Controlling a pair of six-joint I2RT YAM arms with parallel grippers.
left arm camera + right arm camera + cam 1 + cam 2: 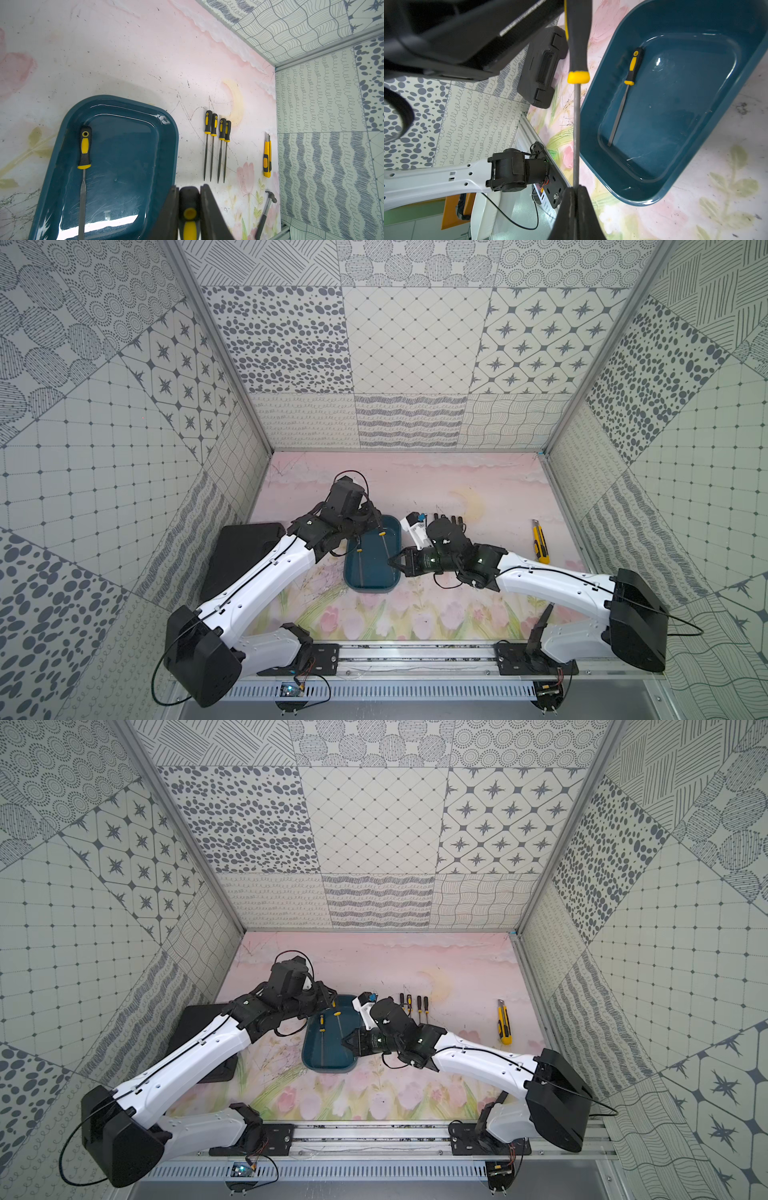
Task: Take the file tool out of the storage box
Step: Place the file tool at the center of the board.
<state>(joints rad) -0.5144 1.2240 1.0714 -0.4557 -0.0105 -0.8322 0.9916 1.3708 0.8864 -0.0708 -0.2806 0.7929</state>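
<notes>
The file tool [576,52], with a black and yellow handle and a thin grey shaft, hangs in the air over the near right edge of the storage box [353,572]. My left gripper [189,207] is shut on its handle [189,197]. My right gripper [575,189] is shut on the tip of its shaft [576,124]. In both top views the two grippers, left [375,528] and right [345,1042], meet over the dark teal box [309,1052]. A second file [84,149] lies flat inside the box.
Several files [217,133] lie side by side on the table right of the box. Further right are a yellow utility knife [540,545] and a small hammer [267,209]. A flat black case [241,556] sits left of the box under my left arm.
</notes>
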